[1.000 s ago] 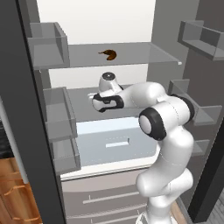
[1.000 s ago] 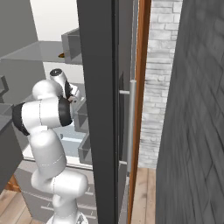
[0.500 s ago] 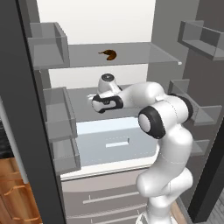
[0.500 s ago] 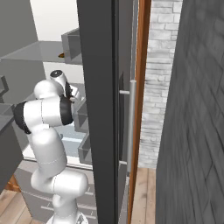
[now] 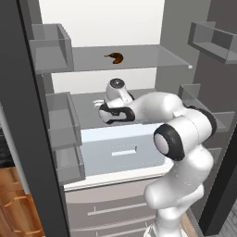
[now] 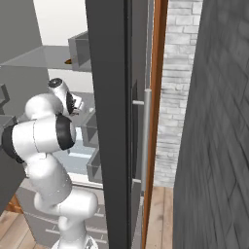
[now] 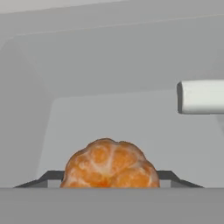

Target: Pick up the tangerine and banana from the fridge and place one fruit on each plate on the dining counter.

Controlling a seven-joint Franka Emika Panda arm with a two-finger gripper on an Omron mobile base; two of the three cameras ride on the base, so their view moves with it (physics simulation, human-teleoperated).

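So right up close in the hand view, the tangerine sits dead center between the two dark fingertips, one tip poking out on each side of it. The jaws look closed in on the fruit, pressed against both of its sides, so it reads as a grip on the tangerine. It's a peeled-looking orange ball with pale segment lines, resting low against the grey shelf floor. A bit past it, off to the right, there's a small white block sticking in from the edge.

From the left base view, the arm reaches into the open fridge with the gripper down at the middle shelf, just above the pale blue-white drawer. The door bins stack up on the left side.

Further back and one level up, the banana lies on the top shelf, dark brown and curved, well apart from the hand.

In the right base view the dark fridge door with its long bar handle blocks most of the inside; the white arm bends in behind it.
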